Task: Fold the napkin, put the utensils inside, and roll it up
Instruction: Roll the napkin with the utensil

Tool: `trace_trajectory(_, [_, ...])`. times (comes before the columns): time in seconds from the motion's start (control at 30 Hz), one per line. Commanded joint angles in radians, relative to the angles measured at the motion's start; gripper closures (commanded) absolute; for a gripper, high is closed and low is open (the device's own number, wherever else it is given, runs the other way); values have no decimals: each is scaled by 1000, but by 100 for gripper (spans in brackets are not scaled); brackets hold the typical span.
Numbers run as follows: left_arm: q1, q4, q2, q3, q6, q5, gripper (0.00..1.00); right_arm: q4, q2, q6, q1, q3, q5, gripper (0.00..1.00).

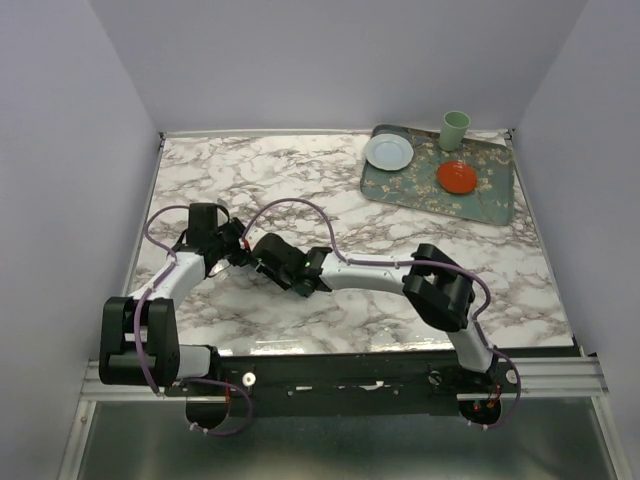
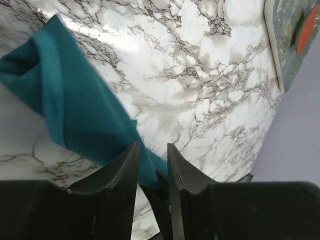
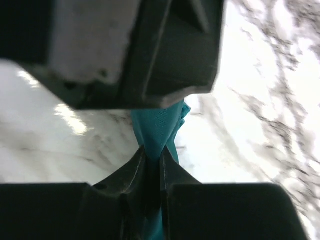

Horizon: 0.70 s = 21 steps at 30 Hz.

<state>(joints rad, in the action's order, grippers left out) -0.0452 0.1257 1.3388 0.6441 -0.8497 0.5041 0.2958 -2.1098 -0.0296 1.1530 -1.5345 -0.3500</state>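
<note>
Tray (image 1: 490, 190): white plate (image 1: 388, 151), red plate (image 1: 457, 177), cup (image 1: 455, 130)

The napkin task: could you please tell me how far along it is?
Done: nothing yet; the napkin is bunched up, with no neat fold showing. In hand: only the right fingers pinch it. To do: folding it, adding utensils, none of which are in view, and rolling.

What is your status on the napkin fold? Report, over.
Left hand part open over teal soft cloth napkin. Right hand pinching same cloth, hands close together. No utensils in view. Patterned grey-green tray far off.
</note>
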Motion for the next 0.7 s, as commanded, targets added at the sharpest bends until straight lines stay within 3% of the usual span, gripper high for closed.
trace_trajectory(0.0, [21,106,-101,101,83,-32,62,95,14,-117,-100,13,317,82])
trace_trajectory(0.27, [22,186,-161,154,121,-67,61,5,-13,-266,-271,66,842,88])
trace_trajectory(0.67, [12,177,-179,80,120,22,61,-219,-94,-440,-403,155,1195,87])
